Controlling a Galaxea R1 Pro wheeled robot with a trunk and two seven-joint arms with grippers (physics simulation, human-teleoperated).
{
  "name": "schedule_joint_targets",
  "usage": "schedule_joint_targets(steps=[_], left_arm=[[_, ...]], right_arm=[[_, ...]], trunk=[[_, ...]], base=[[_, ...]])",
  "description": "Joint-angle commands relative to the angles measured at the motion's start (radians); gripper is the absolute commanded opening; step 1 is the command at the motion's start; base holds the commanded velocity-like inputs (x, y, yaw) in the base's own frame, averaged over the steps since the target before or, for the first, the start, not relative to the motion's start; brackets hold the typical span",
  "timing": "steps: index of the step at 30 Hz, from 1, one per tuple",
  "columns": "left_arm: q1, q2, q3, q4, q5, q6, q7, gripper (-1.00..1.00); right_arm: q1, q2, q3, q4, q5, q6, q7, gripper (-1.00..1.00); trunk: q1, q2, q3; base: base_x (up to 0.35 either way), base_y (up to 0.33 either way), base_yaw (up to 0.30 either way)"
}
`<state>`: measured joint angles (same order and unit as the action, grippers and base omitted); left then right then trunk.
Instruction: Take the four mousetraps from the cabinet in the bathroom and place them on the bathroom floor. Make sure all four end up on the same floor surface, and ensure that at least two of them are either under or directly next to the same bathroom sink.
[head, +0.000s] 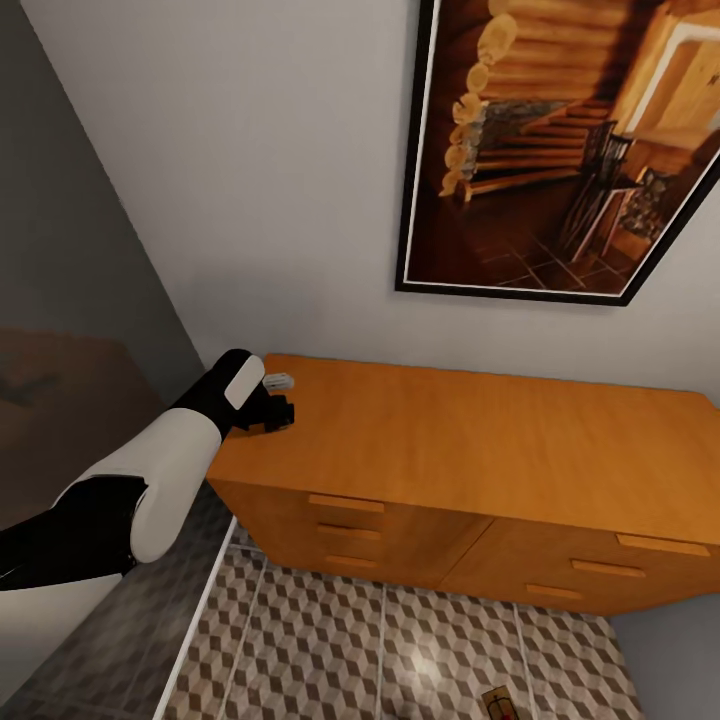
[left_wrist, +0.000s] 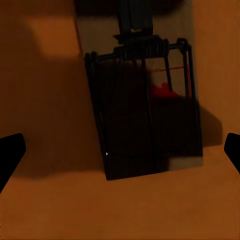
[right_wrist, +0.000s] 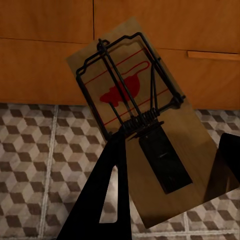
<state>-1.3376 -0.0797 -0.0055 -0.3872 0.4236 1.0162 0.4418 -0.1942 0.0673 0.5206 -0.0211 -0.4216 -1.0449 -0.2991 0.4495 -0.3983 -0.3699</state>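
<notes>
Head view: reaching the left arm over the near-left corner of the cabinet (head: 470, 440), with the left gripper (head: 275, 412) hovering just above the orange-brown top. Hanging above the patterned floor (head: 330, 650) near the lower edge, in front of the drawers, one trap (head: 500, 706). Hanging on the wall above, a framed picture (head: 560, 150).

Left wrist view: looking straight down on a second trap (left_wrist: 145, 105) resting flat on the cabinet top, its dark wire frame and red spot in shadow. Showing at the two sides, well apart and clear of the board, the dark fingertips (left_wrist: 10, 152), so standing wide open and gripping nothing. Judging the step as a pick: lowering squarely, centring the board between the jaws, closing across its short sides rather than on the wire parts, keeping it level so it is not sliding away on the smooth wood.

Right wrist view: clamping the first trap (right_wrist: 137, 125) between the right gripper's (right_wrist: 167, 180) dark fingers (right_wrist: 107, 200), closed on the board's near end. Hanging tilted above the floor tiles, in front of the cabinet drawers, not touching the tiles. Probably best lowering it flat before letting go.
</notes>
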Motion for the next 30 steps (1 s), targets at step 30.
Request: schedule_joint_targets(steps=[30], left_arm=[[0.0,0.001,-0.002,-0.001,0.01,0.002,0.009,1.0]], right_arm=[[-0.001,0.0,0.009,0.0,-0.005,-0.002,-0.006,-1.0]], trunk=[[0.001,-0.002,-0.003]], base=[[0.027,0.0,0.0]])
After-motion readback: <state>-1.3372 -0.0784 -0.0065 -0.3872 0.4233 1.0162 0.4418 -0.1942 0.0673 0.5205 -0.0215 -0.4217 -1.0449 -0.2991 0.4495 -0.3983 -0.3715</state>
